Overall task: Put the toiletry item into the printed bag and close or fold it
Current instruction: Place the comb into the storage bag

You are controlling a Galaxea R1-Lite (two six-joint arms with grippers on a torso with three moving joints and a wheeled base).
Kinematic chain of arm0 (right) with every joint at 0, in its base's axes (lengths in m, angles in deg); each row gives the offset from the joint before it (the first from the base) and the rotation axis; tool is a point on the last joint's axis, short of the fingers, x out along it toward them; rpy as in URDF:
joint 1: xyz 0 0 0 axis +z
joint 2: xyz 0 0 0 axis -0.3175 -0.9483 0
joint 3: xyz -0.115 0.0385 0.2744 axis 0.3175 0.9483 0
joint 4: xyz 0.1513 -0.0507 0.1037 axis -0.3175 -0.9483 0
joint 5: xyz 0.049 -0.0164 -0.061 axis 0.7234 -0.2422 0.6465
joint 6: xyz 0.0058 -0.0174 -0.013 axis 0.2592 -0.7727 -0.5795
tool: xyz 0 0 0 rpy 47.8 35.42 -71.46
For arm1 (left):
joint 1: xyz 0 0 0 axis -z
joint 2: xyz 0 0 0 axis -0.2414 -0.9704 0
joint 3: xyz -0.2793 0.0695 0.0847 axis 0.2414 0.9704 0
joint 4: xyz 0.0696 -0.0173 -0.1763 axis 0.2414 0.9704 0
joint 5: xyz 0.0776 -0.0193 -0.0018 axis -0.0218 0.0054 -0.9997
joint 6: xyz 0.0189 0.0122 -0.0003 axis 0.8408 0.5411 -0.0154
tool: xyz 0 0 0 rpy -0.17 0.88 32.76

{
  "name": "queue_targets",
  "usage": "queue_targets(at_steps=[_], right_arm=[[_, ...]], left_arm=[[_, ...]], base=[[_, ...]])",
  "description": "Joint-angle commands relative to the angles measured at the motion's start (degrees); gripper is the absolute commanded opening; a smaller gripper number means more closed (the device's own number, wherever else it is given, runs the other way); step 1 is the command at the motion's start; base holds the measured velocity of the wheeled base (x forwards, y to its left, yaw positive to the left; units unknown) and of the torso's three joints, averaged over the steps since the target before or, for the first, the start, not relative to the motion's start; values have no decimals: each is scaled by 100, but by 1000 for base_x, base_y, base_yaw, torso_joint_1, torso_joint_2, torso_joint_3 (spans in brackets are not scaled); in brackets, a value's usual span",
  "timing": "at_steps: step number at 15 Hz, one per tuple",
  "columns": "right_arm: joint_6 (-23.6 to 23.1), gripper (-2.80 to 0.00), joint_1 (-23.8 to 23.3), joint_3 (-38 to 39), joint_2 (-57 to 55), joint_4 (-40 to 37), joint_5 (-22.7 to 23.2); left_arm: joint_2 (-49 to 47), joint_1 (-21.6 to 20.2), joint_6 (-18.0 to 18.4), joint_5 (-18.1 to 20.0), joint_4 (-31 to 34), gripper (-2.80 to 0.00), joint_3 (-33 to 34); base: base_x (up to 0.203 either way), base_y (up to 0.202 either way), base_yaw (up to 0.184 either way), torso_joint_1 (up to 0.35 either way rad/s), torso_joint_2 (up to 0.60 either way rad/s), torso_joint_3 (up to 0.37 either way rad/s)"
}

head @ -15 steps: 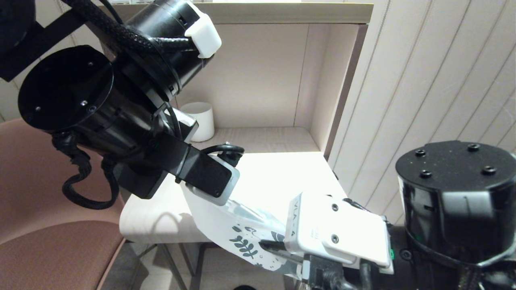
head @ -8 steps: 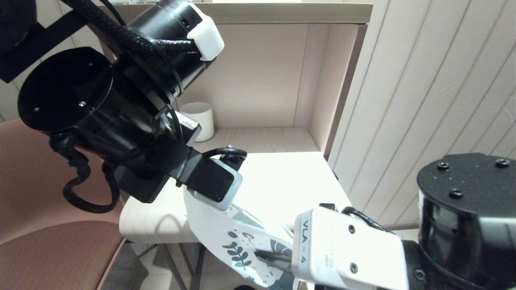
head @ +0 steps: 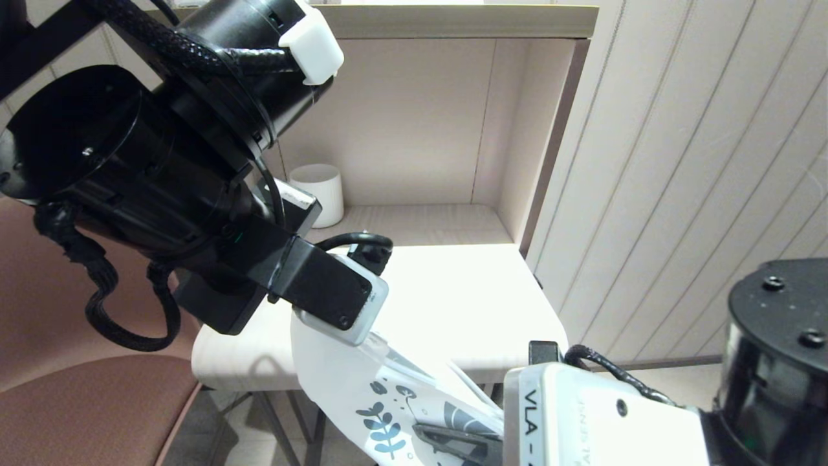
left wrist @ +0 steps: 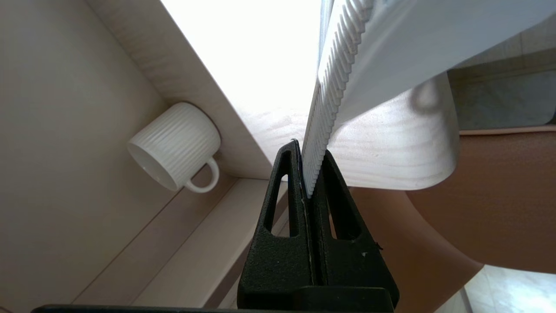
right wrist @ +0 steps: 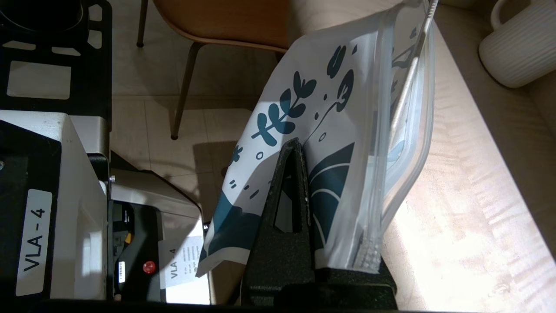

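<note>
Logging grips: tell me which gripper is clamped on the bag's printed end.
The right gripper: it pinches the printed bag beside the blue leaves. The left gripper grips the bag's plain white end instead.

In the middle of my head view I see a pale wood-grain table (head: 453, 304) with a rounded front edge, brightly lit on top. At its back it meets a shelf alcove (head: 420, 223) of the same wood. A white ribbed mug (head: 320, 193) stands there, left of centre in the frame, tucked into the alcove's rear corner.
</note>
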Motion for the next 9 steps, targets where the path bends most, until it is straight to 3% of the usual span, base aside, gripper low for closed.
queue_targets(at_steps=[1, 9], right_arm=[[-13, -280, -14, 124, 15, 46, 5], [-224, -280, -58, 131, 42, 3, -4]], left_arm=[[14, -1, 46, -36, 6, -280, 0], [215, -142, 274, -20, 285, -280, -9]], base=[[0, 0, 0, 0, 0, 0], [0, 0, 0, 0, 0, 0]])
